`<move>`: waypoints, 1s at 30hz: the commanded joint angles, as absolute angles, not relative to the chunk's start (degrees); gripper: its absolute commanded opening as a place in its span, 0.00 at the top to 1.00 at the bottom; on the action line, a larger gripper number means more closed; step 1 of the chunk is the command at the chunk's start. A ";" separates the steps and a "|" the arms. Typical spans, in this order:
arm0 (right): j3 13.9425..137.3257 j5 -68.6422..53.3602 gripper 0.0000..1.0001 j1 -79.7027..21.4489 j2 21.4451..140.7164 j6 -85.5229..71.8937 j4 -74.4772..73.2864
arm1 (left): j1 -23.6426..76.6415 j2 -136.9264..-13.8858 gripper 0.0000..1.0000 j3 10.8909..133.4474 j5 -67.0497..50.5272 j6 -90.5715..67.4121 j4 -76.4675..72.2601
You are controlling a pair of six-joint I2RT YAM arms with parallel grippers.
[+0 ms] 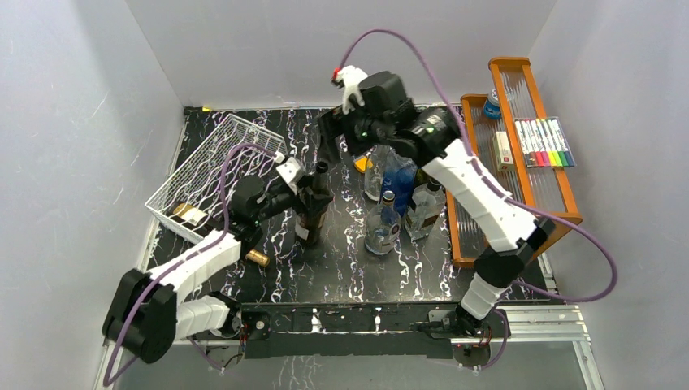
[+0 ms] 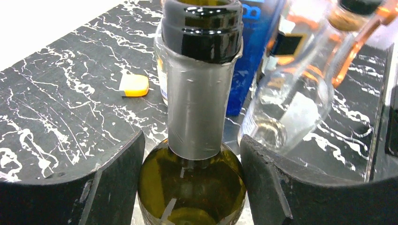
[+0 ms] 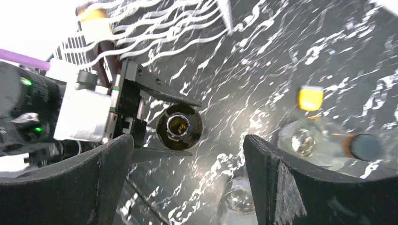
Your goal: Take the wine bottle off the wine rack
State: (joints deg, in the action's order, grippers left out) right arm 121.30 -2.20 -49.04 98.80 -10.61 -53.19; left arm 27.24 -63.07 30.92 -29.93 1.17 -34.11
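Left wrist view: wine bottle (image 2: 197, 108), olive-green glass, rounded shoulder, grey foil sleeve on the neck, mouth open. It is upright over the black, white-veined table (image 1: 349, 268), near the wine rack (image 1: 213, 166) and outside it; contact with the table cannot be told. Left pincer (image 2: 191, 137): matte black pads pinching the bottle's shoulder. Right pincer (image 3: 187, 138): spread above the bottle, holding nothing. Rack: white wire grid, slanted basket, with a dark gold-labelled object (image 1: 185, 214) at its low end.
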 commanded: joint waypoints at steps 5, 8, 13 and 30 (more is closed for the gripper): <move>116.83 2.72 0.02 -45.31 87.68 -12.36 -39.27 | 28.58 -75.09 1.00 43.52 -28.21 -5.33 -53.55; 115.09 2.37 0.02 -45.26 86.21 -11.96 -37.47 | 29.80 -79.25 1.00 46.52 -28.50 -5.34 -55.55; 113.06 2.01 0.02 -45.26 85.01 -11.76 -36.07 | 32.28 -84.13 1.00 48.77 -29.17 -4.99 -58.06; 106.63 1.18 0.02 -45.16 81.87 -12.70 -33.09 | 33.55 -87.50 0.34 44.74 -31.87 -2.13 -60.04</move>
State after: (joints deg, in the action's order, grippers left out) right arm 106.96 1.15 -45.17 84.97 -12.12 -37.47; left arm 33.50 -90.70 45.65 -31.11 -2.83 -54.13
